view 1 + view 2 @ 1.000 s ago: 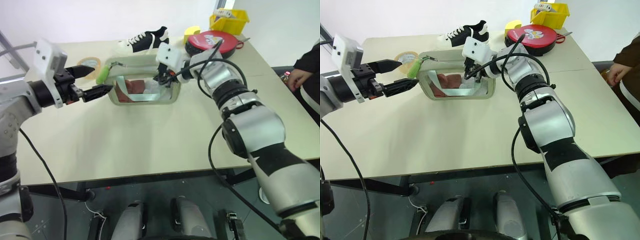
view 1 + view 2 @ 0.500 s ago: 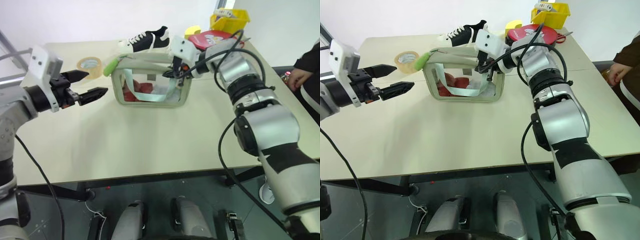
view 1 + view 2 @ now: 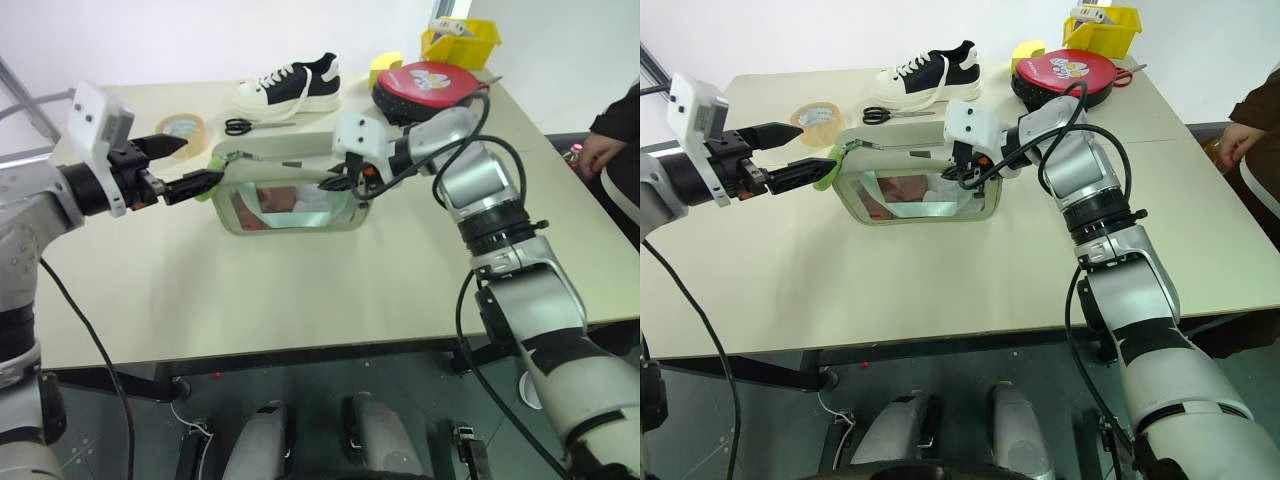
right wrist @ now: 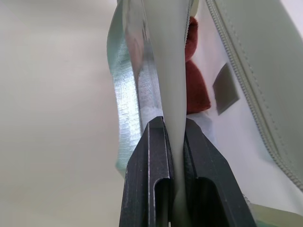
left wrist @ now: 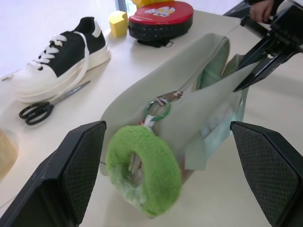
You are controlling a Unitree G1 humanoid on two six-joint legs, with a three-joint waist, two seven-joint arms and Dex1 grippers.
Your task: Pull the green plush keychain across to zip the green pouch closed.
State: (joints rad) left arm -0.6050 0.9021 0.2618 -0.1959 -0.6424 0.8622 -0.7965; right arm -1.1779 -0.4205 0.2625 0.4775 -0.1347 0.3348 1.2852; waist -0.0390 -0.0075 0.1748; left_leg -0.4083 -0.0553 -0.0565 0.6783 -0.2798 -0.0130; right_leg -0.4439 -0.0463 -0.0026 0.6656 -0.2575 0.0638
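the green pouch point(image 3: 290, 190) sits mid-table, in front of a sneaker point(image 3: 288, 84) and scissors point(image 3: 243, 125). the right gripper point(image 4: 166, 142) is clamped on a fabric edge at the pouch's right end. the left gripper point(image 3: 190, 165) is spread wide around the green plush keychain point(image 5: 144, 168), which hangs at the pouch's left end.

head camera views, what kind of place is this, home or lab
Probably a lab or test room, not a home: a plain beige table against bare white walls holds unrelated practice items, such as one sneaker, a tape roll, scissors and a yellow parts bin.
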